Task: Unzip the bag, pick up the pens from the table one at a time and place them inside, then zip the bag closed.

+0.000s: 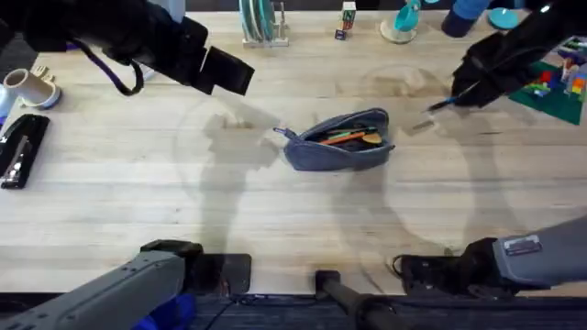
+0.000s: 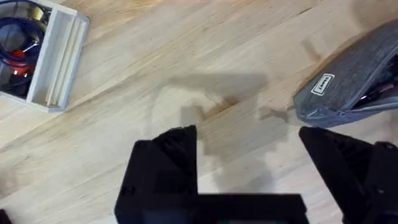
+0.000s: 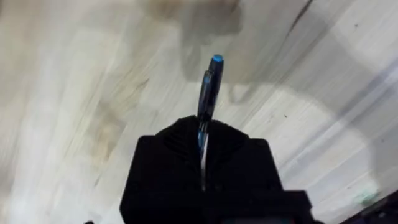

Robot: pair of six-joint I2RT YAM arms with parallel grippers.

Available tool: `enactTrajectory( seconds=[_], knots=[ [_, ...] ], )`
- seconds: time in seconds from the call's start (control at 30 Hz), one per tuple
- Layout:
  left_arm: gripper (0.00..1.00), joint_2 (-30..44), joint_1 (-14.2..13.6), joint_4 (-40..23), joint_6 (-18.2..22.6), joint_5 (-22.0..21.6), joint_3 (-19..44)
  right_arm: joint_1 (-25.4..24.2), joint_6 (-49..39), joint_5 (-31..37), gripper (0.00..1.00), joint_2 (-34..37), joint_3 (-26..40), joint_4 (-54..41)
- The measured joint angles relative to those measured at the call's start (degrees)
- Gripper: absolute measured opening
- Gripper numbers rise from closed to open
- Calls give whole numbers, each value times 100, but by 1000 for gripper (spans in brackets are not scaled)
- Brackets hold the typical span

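The grey-blue bag (image 1: 341,142) lies unzipped at the middle of the table (image 1: 138,202), and an orange pen (image 1: 347,137) shows through its opening. Up and to the right of the bag, my right gripper (image 1: 463,92) hangs above the wood, shut on a dark pen (image 1: 442,104) that pokes out toward the bag. The right wrist view has that pen (image 3: 208,93) clamped between the fingers (image 3: 230,155), blue tip outward. My left gripper (image 1: 229,73) is raised to the bag's upper left, open and holding nothing. From the left wrist, the bag's end (image 2: 354,81) sits beyond the spread fingers (image 2: 168,162).
A cup (image 1: 32,87) and a black stapler (image 1: 20,151) sit at the left edge. A rack (image 1: 261,23) and small items line the back. A green brick plate (image 1: 555,87) lies at the right. A white tray (image 2: 56,56) is near the left arm.
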Motion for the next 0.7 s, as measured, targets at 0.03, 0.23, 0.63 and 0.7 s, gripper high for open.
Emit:
enactTrajectory(
  seconds=[0.03, 0.23, 0.63, 0.7],
  knots=[
    [993, 0, 0, 0, 0, 0, 0, 30, -140, -2, 33, -145, 7, -7],
    [993, 0, 0, 0, 0, -2, 0, 313, -1095, -4, 33, -859, 7, -33],
    [994, 0, 0, 0, 0, -2, 0, 1075, -4312, -295, 33, -1710, 7, -37],
    [993, 0, 0, 0, 0, -1, 0, 1211, -5125, -586, 33, -1721, 9, -41]
  ],
)
